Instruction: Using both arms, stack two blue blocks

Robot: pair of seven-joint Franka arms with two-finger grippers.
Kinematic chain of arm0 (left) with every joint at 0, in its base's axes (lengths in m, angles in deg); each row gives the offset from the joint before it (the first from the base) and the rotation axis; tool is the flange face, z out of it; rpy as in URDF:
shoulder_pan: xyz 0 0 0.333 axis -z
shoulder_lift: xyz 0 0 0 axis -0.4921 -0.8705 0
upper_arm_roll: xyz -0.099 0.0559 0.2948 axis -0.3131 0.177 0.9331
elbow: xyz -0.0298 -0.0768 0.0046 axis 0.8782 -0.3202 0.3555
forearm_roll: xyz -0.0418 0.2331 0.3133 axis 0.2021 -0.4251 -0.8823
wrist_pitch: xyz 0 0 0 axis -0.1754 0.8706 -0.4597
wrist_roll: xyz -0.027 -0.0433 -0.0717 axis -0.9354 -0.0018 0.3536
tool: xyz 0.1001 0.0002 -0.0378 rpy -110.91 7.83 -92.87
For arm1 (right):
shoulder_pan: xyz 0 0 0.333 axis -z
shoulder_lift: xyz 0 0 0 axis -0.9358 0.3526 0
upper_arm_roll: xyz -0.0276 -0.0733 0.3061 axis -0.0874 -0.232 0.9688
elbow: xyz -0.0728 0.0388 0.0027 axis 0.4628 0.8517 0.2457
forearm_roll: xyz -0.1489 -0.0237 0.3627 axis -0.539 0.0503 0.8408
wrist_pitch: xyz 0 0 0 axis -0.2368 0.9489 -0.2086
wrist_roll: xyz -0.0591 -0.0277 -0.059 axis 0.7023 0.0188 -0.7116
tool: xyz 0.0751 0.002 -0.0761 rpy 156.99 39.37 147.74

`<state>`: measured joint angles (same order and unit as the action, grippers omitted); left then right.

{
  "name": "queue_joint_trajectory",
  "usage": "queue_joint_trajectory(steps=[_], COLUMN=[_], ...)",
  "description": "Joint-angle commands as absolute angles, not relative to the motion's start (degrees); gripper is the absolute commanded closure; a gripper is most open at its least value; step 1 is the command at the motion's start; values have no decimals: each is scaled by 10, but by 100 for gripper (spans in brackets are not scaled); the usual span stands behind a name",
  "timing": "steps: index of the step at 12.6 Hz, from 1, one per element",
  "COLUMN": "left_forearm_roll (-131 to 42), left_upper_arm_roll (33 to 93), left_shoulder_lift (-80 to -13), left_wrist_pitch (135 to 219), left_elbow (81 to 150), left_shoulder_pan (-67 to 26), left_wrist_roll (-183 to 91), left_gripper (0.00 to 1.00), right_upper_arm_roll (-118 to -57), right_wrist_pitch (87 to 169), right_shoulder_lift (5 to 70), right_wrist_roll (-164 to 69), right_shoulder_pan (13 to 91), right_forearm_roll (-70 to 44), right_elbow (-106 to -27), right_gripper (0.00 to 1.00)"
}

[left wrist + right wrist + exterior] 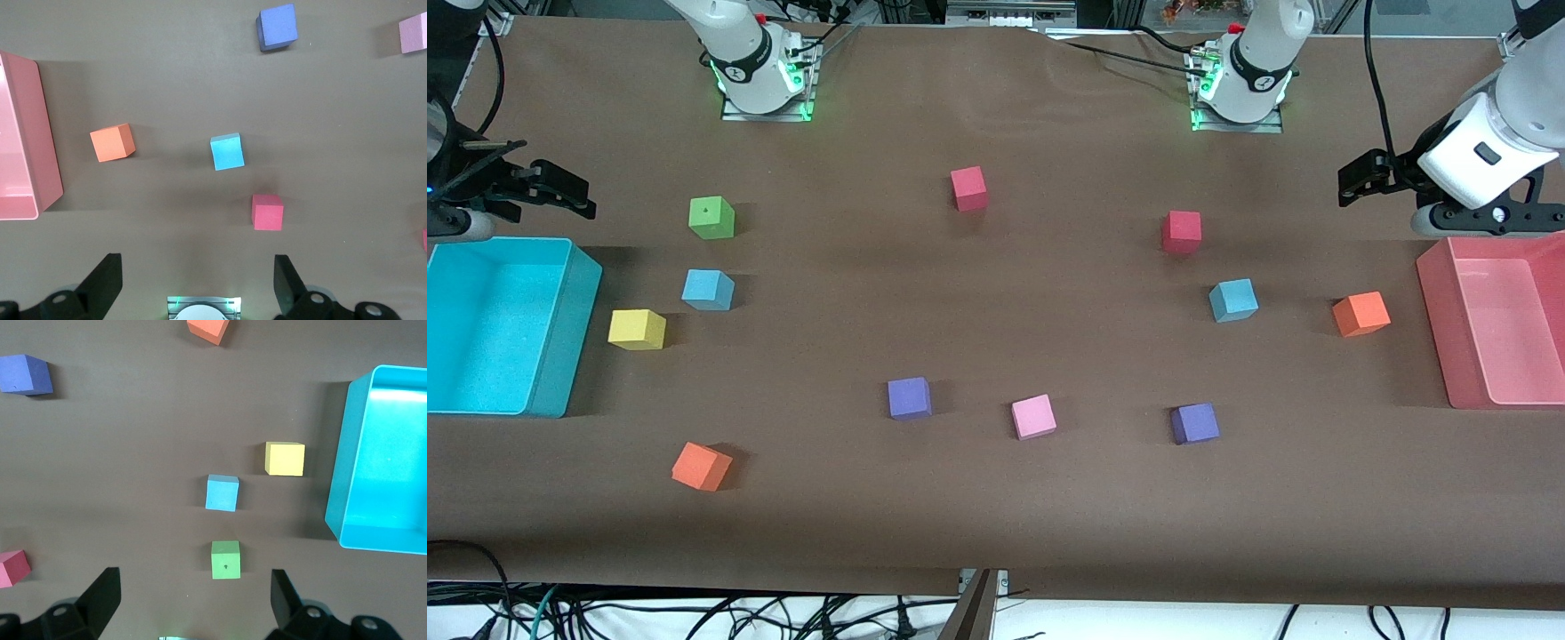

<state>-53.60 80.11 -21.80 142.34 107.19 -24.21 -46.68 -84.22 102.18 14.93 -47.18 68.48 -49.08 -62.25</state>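
Two light blue blocks lie apart on the brown table. One blue block (pixel 708 290) (pixel 222 493) sits toward the right arm's end, between a green cube and a yellow cube. The other blue block (pixel 1233 300) (pixel 227 152) sits toward the left arm's end, nearer the front camera than a red cube. My right gripper (pixel 560 191) (pixel 195 593) hangs open and empty above the table by the cyan bin. My left gripper (pixel 1356 182) (pixel 198 277) hangs open and empty by the pink bin. Neither touches a block.
A cyan bin (pixel 560 320) stands at the right arm's end and a pink bin (pixel 1436 302) at the left arm's end. Scattered cubes: green (pixel 711 218), yellow (pixel 637 329), orange (pixel 701 466) (pixel 1360 314), red (pixel 969 188) (pixel 1181 232), purple (pixel 909 397) (pixel 1194 423), pink (pixel 1033 416).
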Motion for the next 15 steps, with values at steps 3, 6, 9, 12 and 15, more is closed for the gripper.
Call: queue_joint_trajectory(steps=[3, 6, 9, 12, 15], left_forearm_roll=[-530, -529, -502, -507, -507], left_upper_arm_roll=[817, 817, 810, 813, 813], left_shoulder_lift=[-215, -213, -213, -213, -213], left_wrist_pitch=[1422, 1422, 1423, 1421, 1420], left_elbow=[1076, 1076, 1077, 1076, 1076], left_shoulder_pan=[-226, -233, -253, -248, -248], left_wrist_roll=[-474, -474, -477, -477, -477], left_gripper=[0, 0, 0, 0, 0], right_upper_arm_roll=[-834, -835, -834, -835, -835], right_wrist_pitch=[1038, 1033, 1033, 1034, 1034], right_shoulder_lift=[137, 140, 145, 145, 151], right_wrist_roll=[-478, -474, -474, -473, -479], right_shoulder_pan=[694, 694, 694, 694, 694], right_forearm_roll=[-490, -490, -490, -490, -491], right_elbow=[-637, -638, -642, -642, -645], right_gripper=[1, 1, 1, 1, 0])
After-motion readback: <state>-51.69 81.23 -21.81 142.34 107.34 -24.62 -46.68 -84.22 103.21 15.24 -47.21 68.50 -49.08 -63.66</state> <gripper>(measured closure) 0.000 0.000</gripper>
